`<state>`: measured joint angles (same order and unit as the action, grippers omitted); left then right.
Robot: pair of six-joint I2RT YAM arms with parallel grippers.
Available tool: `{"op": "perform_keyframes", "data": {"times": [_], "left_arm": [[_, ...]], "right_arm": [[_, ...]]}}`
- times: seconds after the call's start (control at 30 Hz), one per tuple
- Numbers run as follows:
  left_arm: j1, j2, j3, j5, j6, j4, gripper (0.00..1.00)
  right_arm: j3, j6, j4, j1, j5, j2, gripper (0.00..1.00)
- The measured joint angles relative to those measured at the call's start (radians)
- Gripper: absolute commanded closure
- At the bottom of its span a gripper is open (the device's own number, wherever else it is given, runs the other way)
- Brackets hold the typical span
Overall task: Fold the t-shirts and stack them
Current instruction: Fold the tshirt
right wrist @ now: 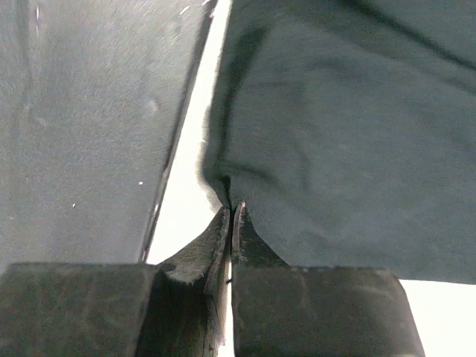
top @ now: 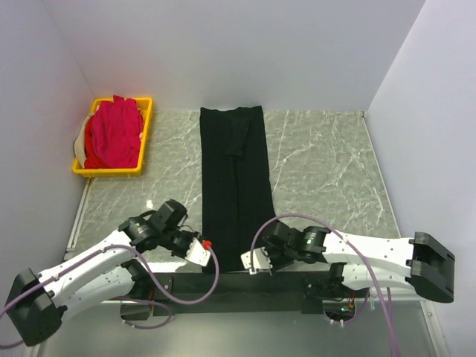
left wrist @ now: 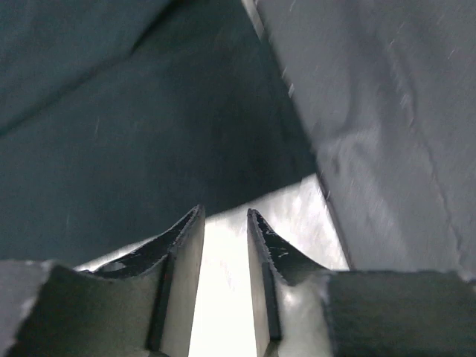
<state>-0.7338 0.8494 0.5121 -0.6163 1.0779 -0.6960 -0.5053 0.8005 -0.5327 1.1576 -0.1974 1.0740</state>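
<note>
Marble-patterned table (top: 327, 171) fills the floor of a white-walled booth (top: 223, 52), with walls closing the far side and both flanks. Bare stone lies open on either side of the cloth, and the right half has the most free room.

A black t-shirt (top: 234, 178), folded into a long narrow strip, runs down the middle from the far wall to the near edge. Its long edges are straight and roughly parallel, and a sleeve is folded in near the far end.

A yellow crate (top: 147, 134) sits in the far left corner, well apart from the strip, with magenta t-shirts (top: 113, 134) heaped inside it.

The left gripper (left wrist: 224, 216) is low at the strip's near left corner. Its fingers (left wrist: 182, 253) stand a narrow gap apart, and bright table shows between them. The dark hem lies just beyond the tips, and nothing is pinched.

The right gripper (right wrist: 232, 212) is at the near right corner. Its fingers (right wrist: 208, 245) are pressed together on a small pucker of the black cloth's edge, and pale table shows just beside it.
</note>
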Motion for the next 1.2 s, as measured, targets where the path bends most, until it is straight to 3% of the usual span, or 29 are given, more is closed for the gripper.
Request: {"op": "perform_keyframes", "data": {"times": [0.07,0.23,0.47,0.7,0.93,1.2], "left_arm": [[-0.082,0.017,-0.003,0.023,-0.061,0.050,0.65],[-0.285,0.064,-0.035,0.114,-0.211,0.170,0.49],[-0.483,0.195,-0.075,0.278,-0.360,0.323,0.43],[-0.506,0.250,-0.084,0.337,-0.400,0.385,0.52],[-0.494,0.357,-0.005,0.327,-0.417,0.320,0.54],[-0.462,0.360,-0.011,0.288,-0.401,0.328,0.58]], "right_arm": [[-0.016,-0.009,-0.011,-0.027,-0.018,-0.031,1.00],[-0.018,-0.011,-0.027,-0.063,-0.034,-0.097,1.00],[-0.018,-0.010,-0.052,-0.072,-0.051,-0.098,1.00],[-0.018,-0.003,-0.058,-0.081,-0.058,-0.097,1.00],[-0.018,0.010,-0.062,-0.103,-0.062,-0.097,1.00],[-0.018,0.031,-0.064,-0.124,-0.071,-0.090,1.00]]}}
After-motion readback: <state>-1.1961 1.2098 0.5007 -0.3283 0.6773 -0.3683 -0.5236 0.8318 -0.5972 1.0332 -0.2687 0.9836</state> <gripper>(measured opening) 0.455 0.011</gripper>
